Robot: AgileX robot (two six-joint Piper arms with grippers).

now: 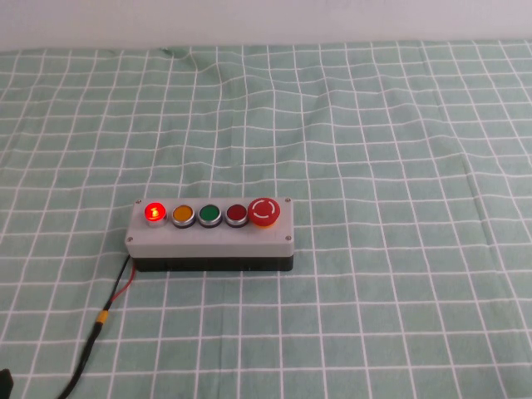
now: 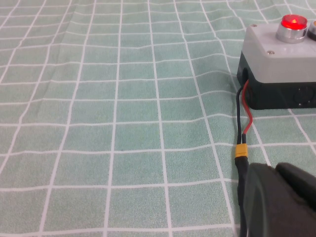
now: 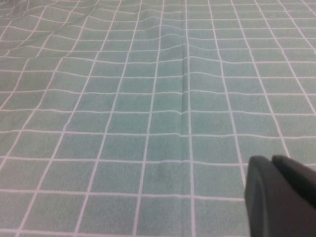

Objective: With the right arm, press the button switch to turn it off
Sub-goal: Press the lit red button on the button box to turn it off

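Tablecloth (image 1: 399, 125), green with a white check, covered the whole work surface and lay in soft wrinkles toward the far side.

Switch box (image 1: 212, 239), a grey lid on a black base, sat left of centre and toward the near side. It served as the only housing in view and held five buttons in one row.

Left gripper (image 2: 281, 197) showed only as a dark mass in its own wrist view, on the near side of the box, just beside the cable (image 1: 91, 345). Whether it was open or closed could not be told. Right gripper (image 3: 279, 192) hung over bare cloth, with the box outside its wrist view, and its state could not be told either.

From left to right the row held:
- lit red button (image 1: 155, 213), glowing
- orange button (image 1: 183, 214)
- green button (image 1: 209, 214)
- dark red button (image 1: 236, 214)
- red mushroom cap (image 1: 264, 211), the largest

A yellow connector (image 1: 102, 317) joined the red and black leads.

Assessment: the box appeared rigid and fairly light, so it could slide on the cloth under a sideways push. No grasp seemed needed. Contact should go straight down on the lit cap.
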